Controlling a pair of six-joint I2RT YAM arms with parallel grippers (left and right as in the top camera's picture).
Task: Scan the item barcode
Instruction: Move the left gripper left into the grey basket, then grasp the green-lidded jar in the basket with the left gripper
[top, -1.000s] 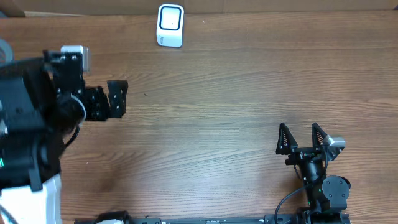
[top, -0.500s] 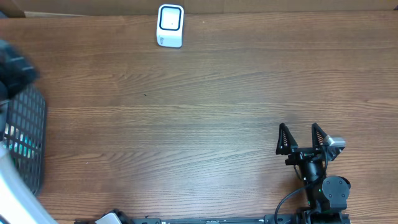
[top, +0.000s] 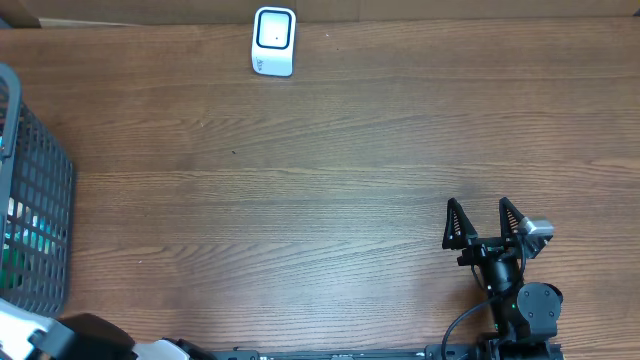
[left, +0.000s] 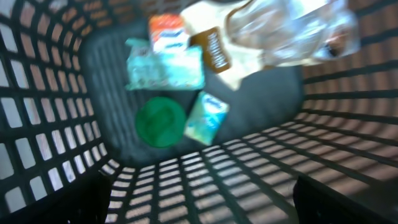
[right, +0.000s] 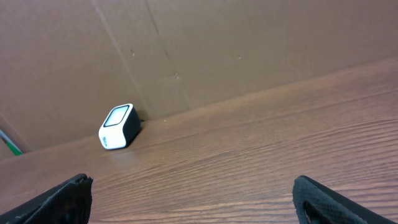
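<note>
Left wrist view: the left gripper (left: 202, 202) hangs spread wide, empty, over the basket (left: 43, 124) where crowded items (left: 165, 68) lie; descending, it could snag the wall or pinch 2 at once. Meanwhile the right gripper (top: 487, 222) stands wide, empty, far from the scanner (top: 273, 41).

Open tabletop (top: 330, 180) between basket (top: 45, 200) at left and scanner (top: 273, 40) at back

Wood-grain table (top: 350, 180), brown cardboard backdrop (right: 249, 37) at its far edge, dark grid basket (top: 45, 200), possibly plastic
</note>
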